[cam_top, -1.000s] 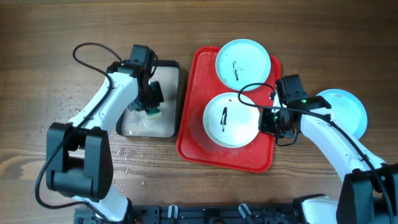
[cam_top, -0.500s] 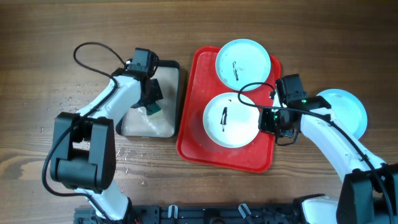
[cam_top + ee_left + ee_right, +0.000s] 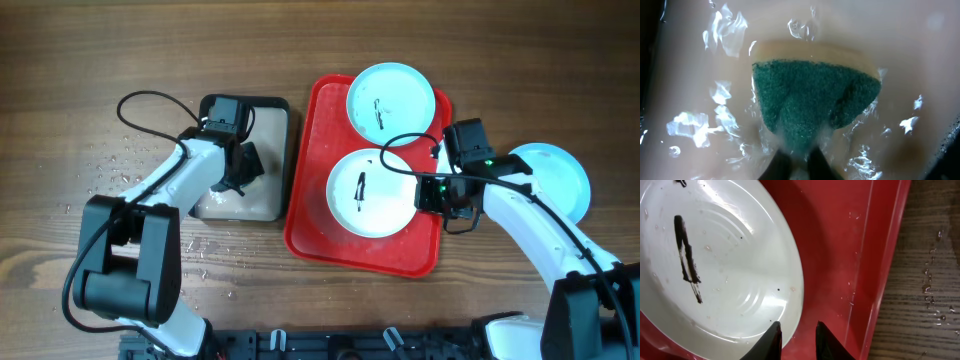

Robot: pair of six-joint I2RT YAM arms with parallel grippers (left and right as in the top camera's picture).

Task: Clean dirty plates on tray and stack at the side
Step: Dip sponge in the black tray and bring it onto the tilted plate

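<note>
Overhead: my left gripper point(image 3: 238, 172) hangs over the beige tray point(image 3: 272, 135), well apart from the plates. My right gripper point(image 3: 432, 192) sits at the right edge of the white plate point(image 3: 372, 195) on the red tray point(image 3: 365, 252). Left wrist: my jaws pinch the green sponge point(image 3: 812, 97) in water. Right wrist: my narrowly parted fingertips point(image 3: 772, 337) straddle the white plate's rim.
</note>
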